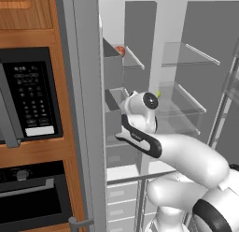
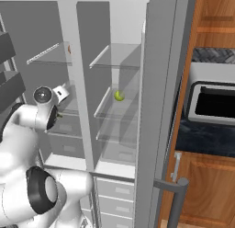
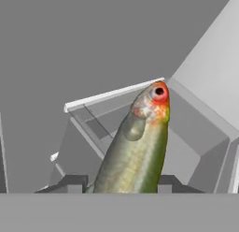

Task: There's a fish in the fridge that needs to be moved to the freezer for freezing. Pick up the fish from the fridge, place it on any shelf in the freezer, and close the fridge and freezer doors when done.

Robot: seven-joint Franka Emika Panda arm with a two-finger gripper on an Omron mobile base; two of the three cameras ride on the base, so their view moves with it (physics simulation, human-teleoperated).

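A greenish fish (image 3: 135, 147) with a red-orange head and a dark eye stands between my finger tips, head pointing away from the hand. My gripper (image 3: 122, 184) is shut on the fish low on its body. Ahead of it is a grey box-like bin (image 3: 196, 128) with a pale front rim. My hand (image 1: 133, 105) is inside the freezer (image 1: 113, 72), the left section, level with its middle bins. The fridge (image 1: 186, 86) is the right section; both have glass shelves. The freezer door (image 1: 86, 109) and the fridge door (image 2: 160, 107) both stand open.
A red round item (image 1: 120, 50) lies on an upper freezer shelf. A small green ball (image 2: 119, 96) sits on a fridge shelf. A black wall oven (image 1: 30, 100) is left of the freezer door. A dark counter (image 2: 206, 135) lies beyond the fridge door's handle (image 2: 176, 195).
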